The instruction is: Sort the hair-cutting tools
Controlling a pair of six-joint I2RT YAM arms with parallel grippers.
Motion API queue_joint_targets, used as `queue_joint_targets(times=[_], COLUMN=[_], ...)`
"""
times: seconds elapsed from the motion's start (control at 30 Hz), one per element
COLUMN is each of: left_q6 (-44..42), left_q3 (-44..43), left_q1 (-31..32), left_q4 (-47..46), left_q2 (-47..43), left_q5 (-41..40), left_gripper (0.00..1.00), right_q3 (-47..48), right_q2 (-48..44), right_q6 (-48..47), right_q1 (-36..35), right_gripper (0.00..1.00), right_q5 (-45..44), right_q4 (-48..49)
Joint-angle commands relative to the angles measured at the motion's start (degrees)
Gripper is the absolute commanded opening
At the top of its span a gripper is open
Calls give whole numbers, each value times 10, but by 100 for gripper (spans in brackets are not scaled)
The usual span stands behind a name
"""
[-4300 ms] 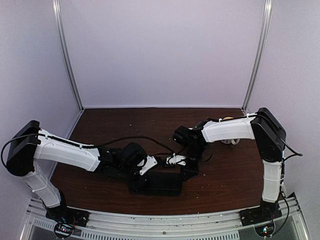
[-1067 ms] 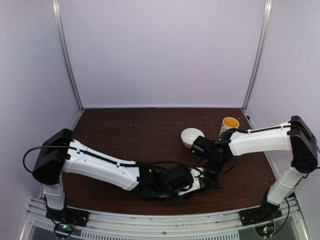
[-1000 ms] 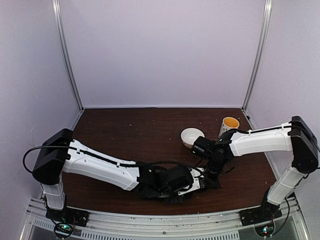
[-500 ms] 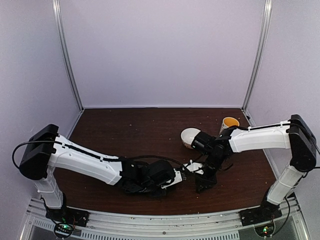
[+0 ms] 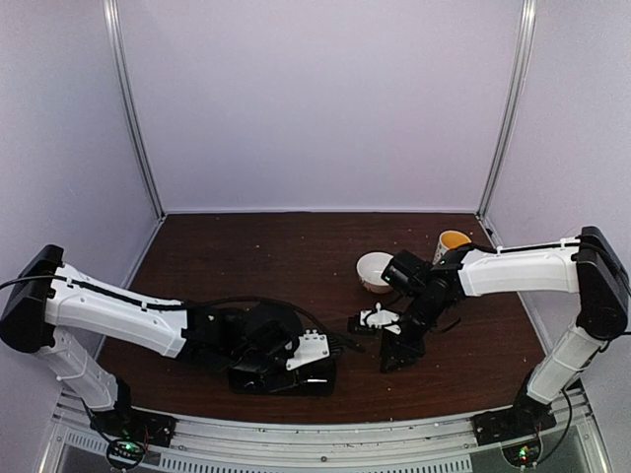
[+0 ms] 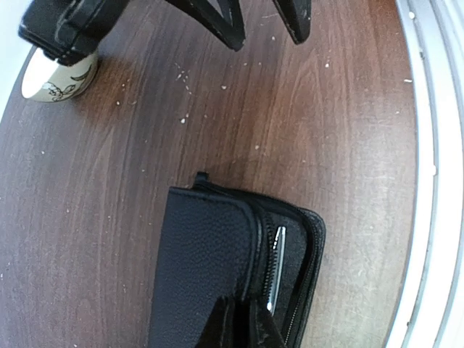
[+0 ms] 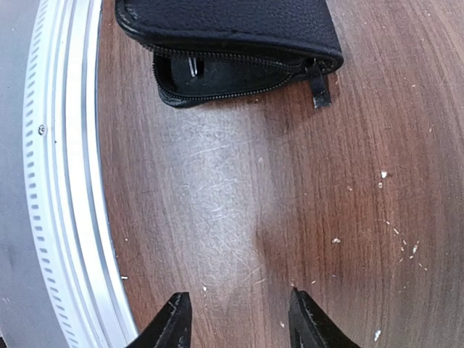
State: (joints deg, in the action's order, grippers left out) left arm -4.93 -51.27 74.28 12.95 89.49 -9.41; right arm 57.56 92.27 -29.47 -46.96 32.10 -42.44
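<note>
A flat black case [image 5: 296,386] lies near the table's front edge, its zip partly undone. In the gap shows a slim silver metal piece [image 6: 274,268], one of the hair-cutting tools; it is a small glint [image 7: 194,67] in the right wrist view. The rest of the tools are hidden. My left gripper [image 6: 243,328] is shut on the edge of the case's top flap. To the right of the case my right gripper [image 7: 239,319] stands open over bare wood, holding nothing. A zip pull [image 7: 317,90] hangs loose at the case's end.
A white patterned bowl [image 5: 378,269] and a yellow cup [image 5: 454,241] stand at the back right behind the right arm. The metal rail [image 7: 58,181] runs along the table's front edge, close to the case. Small crumbs dot the wood.
The left arm has pulled back to the left, taking the case with it. The right gripper has opened and now stands apart from the case.
</note>
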Motion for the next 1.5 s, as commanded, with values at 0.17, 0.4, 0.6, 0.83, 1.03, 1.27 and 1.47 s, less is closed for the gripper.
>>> queue_joint_targets(times=[0.17, 0.4, 0.6, 0.83, 1.03, 1.27, 1.47], left_q6=[-4, -4, -8, -19, -22, -20, -19], left_q3=[-28, -10, 27, 56, 62, 68, 68], left_q1=[-25, -24, -21, -16, -8, -4, -4], left_q4=[39, 22, -11, -37, -52, -54, -48], left_q2=[-19, -26, -70, -95, -111, -122, -115], left_q5=[70, 72, 71, 68, 44, 30, 23], left_gripper=[0, 0, 0, 0, 0, 0, 0], right_q3=[40, 128, 179, 194, 228, 258, 259], right_q2=[20, 133, 210, 240, 265, 293, 295], right_q6=[13, 46, 45, 22, -13, -19, -21], right_q1=[-19, -28, -31, -32, -36, -37, -37], right_gripper=[49, 47, 45, 47, 48, 43, 27], right_q5=[16, 17, 40, 64, 139, 152, 151], right_q4=[25, 60, 49, 38, -10, -38, -52])
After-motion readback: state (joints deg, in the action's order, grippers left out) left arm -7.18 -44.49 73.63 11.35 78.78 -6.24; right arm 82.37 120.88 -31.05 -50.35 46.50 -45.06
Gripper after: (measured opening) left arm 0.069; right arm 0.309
